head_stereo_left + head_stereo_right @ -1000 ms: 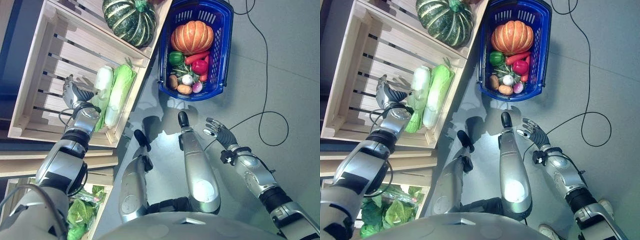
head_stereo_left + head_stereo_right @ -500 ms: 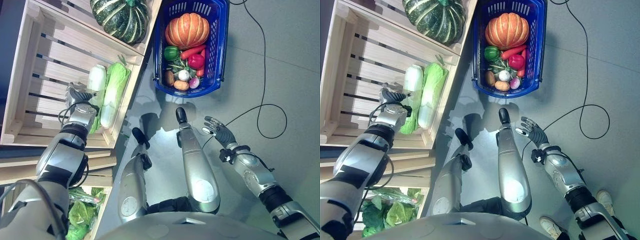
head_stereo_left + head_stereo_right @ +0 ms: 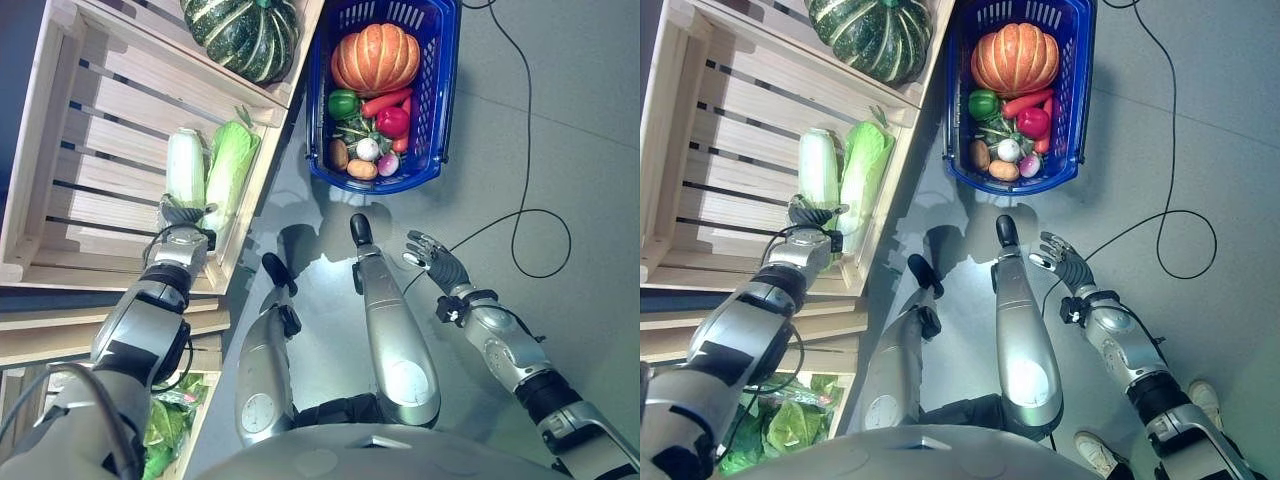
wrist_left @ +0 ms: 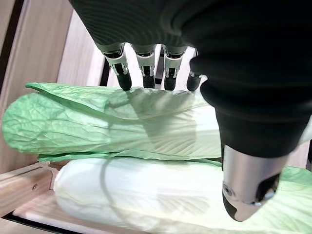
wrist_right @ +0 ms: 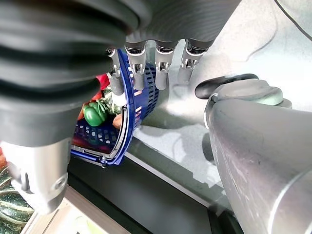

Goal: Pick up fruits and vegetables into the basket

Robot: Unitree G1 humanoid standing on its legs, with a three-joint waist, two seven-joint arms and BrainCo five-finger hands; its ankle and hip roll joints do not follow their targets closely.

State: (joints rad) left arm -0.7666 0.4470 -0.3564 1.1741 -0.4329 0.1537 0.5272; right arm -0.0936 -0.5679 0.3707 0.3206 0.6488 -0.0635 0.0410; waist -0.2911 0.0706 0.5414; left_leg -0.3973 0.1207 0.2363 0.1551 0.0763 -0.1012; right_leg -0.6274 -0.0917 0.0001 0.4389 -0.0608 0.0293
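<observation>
Since a second ago my left hand has slid across the wooden crate onto the two cabbages, fingers straight over the nearer one, grasping nothing. Beside them the crate's slatted wall stands toward the blue basket, already holding an orange pumpkin. My right hand hangs relaxed over the floor.

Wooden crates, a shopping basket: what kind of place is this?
Probably a mock greengrocer's stall. Slatted wooden crates hold napa cabbages and a striped green squash, and a blue shopping basket of produce sits on a grey floor.
</observation>
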